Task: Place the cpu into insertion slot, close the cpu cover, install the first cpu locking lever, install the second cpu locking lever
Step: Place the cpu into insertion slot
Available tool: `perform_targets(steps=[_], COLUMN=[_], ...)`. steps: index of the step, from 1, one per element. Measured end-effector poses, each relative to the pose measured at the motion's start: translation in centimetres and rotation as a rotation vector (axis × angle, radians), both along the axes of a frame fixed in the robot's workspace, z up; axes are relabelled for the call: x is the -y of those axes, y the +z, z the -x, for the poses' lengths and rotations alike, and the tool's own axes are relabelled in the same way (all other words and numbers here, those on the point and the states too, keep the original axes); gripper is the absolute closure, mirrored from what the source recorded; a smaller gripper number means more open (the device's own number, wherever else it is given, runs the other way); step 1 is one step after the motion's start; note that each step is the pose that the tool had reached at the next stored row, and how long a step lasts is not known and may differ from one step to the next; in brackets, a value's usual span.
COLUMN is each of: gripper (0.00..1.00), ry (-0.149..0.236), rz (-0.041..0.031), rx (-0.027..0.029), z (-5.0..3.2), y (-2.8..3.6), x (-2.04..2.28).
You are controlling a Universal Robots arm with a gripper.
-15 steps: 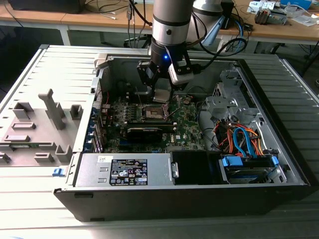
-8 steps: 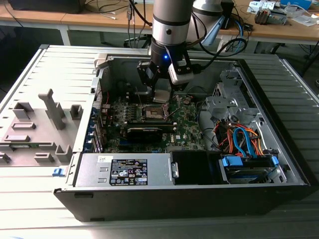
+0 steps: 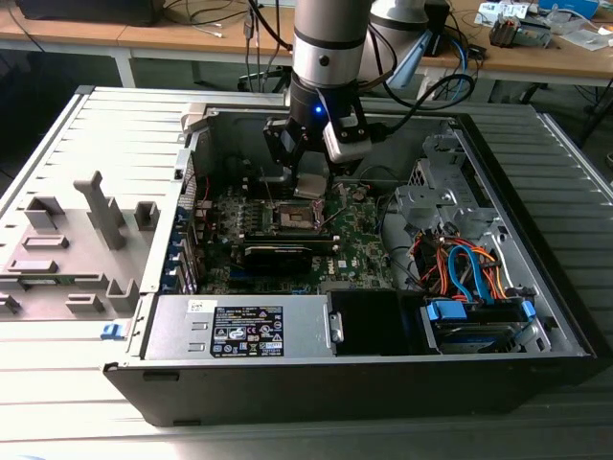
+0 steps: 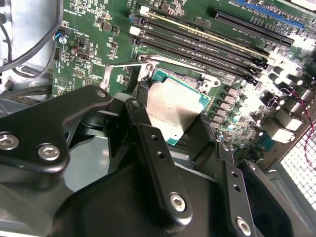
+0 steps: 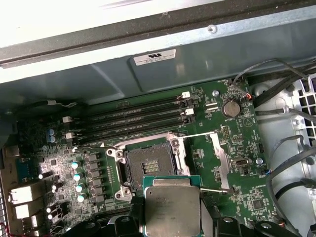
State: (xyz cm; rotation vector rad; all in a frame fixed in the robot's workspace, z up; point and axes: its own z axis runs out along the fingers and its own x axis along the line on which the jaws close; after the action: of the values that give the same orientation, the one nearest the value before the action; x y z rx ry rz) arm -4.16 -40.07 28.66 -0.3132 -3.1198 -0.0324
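My gripper [image 3: 311, 185] is shut on the cpu [image 3: 312, 183], a small silvery square with a green edge, and holds it by two opposite sides. It hangs a little above the green motherboard [image 3: 359, 235], just beside the insertion slot [image 3: 295, 218]. In the first wrist view the cpu [image 5: 173, 207] sits level between the black fingers [image 5: 136, 213], with the open insertion slot [image 5: 148, 162] past it, its dark centre bare inside a silver rim. In the second wrist view the cpu [image 4: 174, 106] covers most of the slot's rim [image 4: 213, 82]. A thin locking lever [image 5: 200, 134] sticks out sideways from the slot.
Everything sits inside an open black computer case [image 3: 287, 383] lying on a grey table. Memory slots [image 5: 133, 121] run beside the socket, and a black heatsink-like block [image 3: 283, 254] lies in front of it. Cables [image 3: 460, 264], a drive cage [image 3: 479, 321] and the power supply [image 3: 239, 326] crowd the case.
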Motion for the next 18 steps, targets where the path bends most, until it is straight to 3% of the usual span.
perform_targets(steps=[18], gripper=[0.45], ry=[-0.017], rz=[0.0079], rx=[0.0], z=[0.0], y=[-0.02], x=[0.0])
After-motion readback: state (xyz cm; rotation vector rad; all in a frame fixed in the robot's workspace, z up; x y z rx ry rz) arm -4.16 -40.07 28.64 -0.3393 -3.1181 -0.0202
